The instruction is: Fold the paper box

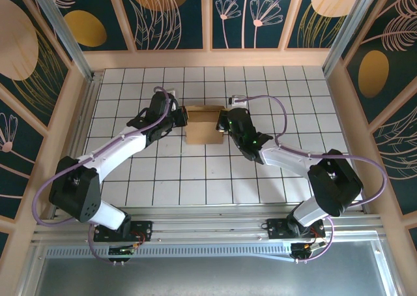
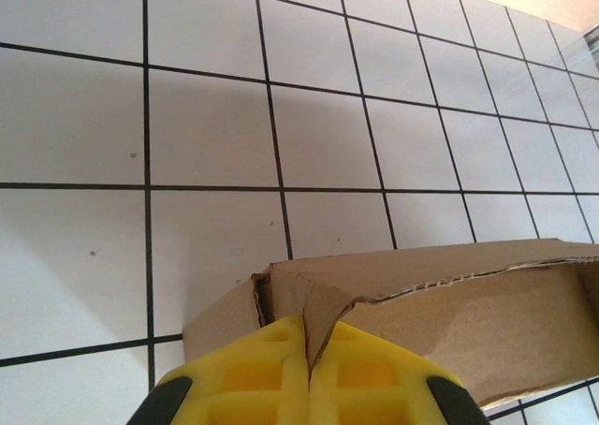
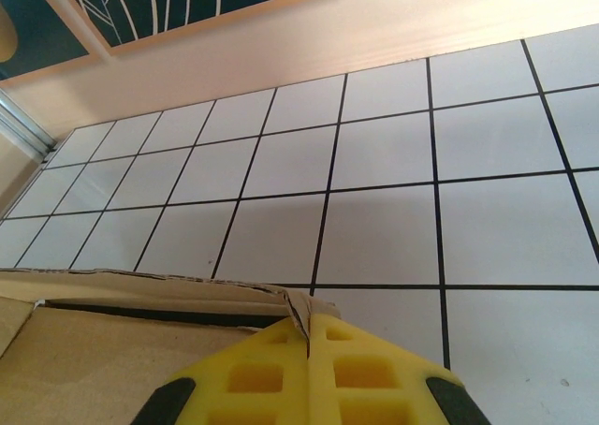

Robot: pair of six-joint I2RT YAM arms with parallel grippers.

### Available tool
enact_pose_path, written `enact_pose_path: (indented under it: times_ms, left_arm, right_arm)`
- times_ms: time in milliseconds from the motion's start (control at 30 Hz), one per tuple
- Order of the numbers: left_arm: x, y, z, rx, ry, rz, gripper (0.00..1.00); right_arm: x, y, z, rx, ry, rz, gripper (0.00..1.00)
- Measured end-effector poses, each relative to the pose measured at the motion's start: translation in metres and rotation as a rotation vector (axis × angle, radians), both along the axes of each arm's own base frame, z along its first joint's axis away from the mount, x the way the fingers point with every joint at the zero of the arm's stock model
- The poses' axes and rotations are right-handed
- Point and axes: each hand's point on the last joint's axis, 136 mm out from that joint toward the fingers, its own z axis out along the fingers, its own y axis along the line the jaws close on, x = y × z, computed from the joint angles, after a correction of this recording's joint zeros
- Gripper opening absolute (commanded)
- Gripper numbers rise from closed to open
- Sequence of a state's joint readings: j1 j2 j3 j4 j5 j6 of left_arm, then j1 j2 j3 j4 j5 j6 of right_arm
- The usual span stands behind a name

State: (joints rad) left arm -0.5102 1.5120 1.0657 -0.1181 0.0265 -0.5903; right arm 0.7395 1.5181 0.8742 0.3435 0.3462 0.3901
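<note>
Midway across the white tiled table (image 1: 273,172), the paper box (image 1: 201,125) sits half-formed between 2 arms. The left gripper (image 2: 307,336) is clamped on a ragged corner flap at the box's left end. The right gripper (image 3: 309,324) is pinched onto the thin wall edge at its right end. Both holds look slight, so a pull by either arm could slip the cardboard free or rip it along the rough crease. Purple cables (image 1: 260,98) loop close by the wrists, which crowd both sides of the box. The wooden rim (image 1: 208,59) lies beyond.
</note>
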Motion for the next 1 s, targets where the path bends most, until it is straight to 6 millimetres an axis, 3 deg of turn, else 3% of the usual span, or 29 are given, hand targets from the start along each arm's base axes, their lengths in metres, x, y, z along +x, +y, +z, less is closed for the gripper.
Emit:
enact_pose_path:
  times_ms: [1000]
  left_arm:
    - [-0.01,0.024,-0.003,0.144,-0.06,0.084,0.01]
  right_arm:
    - [-0.011,0.014,0.0,-0.011,0.001,0.048,0.0]
